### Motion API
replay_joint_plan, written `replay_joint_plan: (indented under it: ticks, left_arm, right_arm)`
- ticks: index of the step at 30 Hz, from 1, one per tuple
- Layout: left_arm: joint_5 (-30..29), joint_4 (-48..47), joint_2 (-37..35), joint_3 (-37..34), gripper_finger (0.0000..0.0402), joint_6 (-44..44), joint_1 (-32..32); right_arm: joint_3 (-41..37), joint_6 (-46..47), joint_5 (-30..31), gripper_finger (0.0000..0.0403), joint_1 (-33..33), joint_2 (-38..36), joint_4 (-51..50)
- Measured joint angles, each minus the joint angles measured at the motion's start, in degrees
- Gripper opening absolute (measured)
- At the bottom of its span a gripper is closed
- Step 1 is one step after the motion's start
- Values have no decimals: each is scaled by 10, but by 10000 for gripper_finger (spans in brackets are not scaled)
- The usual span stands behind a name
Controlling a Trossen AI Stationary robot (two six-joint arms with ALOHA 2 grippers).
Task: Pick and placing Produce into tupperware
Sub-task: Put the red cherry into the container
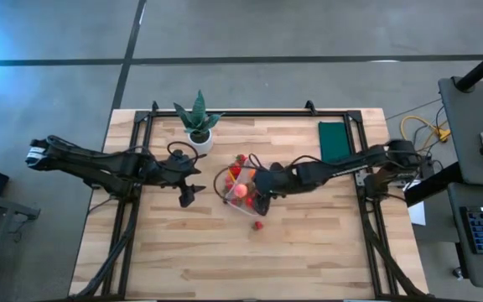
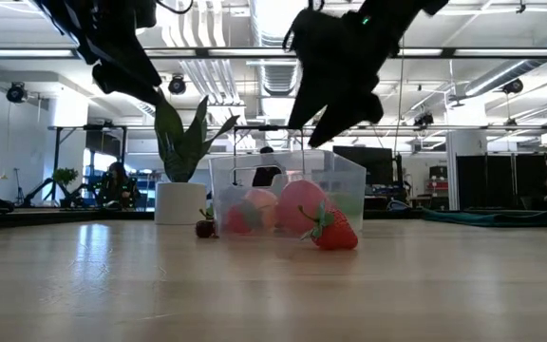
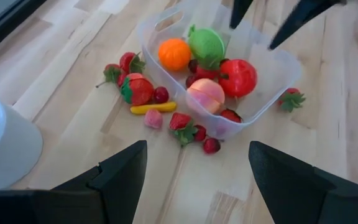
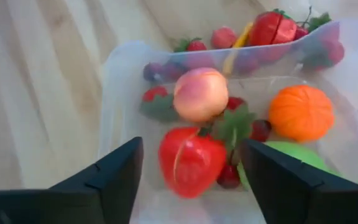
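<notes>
Leftmost, the left claw point(image 1: 189, 195) hangs above bare counter point(image 1: 309, 252) left of the tupperware point(image 1: 231, 186), its fingers spread wide and empty. Next comes the tupperware itself, mid-counter near the potted plant point(image 1: 198, 122); it holds an orange piece point(image 4: 301, 112), a green piece point(image 3: 206, 43), a peach point(image 4: 200, 94) and a red piece point(image 4: 191, 160). More produce lies loose against its left side, and one strawberry point(image 1: 258, 225) sits just beside its near side. Directly over the tub, the right claw point(image 4: 191, 180) stands parted and grips nothing; the red piece appears blurred just below it. These pieces look like light, hard, smooth plastic, likely to slip or roll, so I would pinch each across its widest middle. The thin-walled tub should slide easily if nudged.
</notes>
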Motion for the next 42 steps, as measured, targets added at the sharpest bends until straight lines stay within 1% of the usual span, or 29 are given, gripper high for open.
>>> replay_joint_plan:
  ticks: [3,7,10,14,17,22,26,29,31,35,38,42]
  left_arm:
    - [1,0,10,0,267,1,0]
    - [7,1,30,0,267,23,0]
    - [17,7,58,-1,267,68,0]
    - [29,14,115,-1,267,148,0]
    - [61,39,167,-2,267,172,1]
    - [113,131,250,-2,267,174,0]
    - [127,182,284,-2,267,166,0]
    - [129,189,301,-2,265,166,0]
    - [131,189,312,-2,256,166,0]
    - [134,203,334,-2,227,166,0]
    - [131,227,350,-1,206,166,0]
    - [128,246,371,10,188,166,0]
  right_arm:
    - [-4,-26,16,277,44,-16,2]
    - [-11,-18,68,280,108,-14,-40]
    - [-24,36,112,277,145,-13,-59]
    - [-34,123,143,271,175,-12,-88]
    - [-35,170,153,267,186,-12,-118]
    - [-35,222,154,263,197,-12,-146]
    - [-36,248,154,265,205,-13,-147]
    - [-36,266,154,263,210,-13,-147]
    - [-36,273,154,260,213,-13,-148]
    - [-36,279,154,258,217,-13,-151]
    - [-36,279,154,257,218,-13,-157]
    - [-36,279,154,254,219,-13,-159]
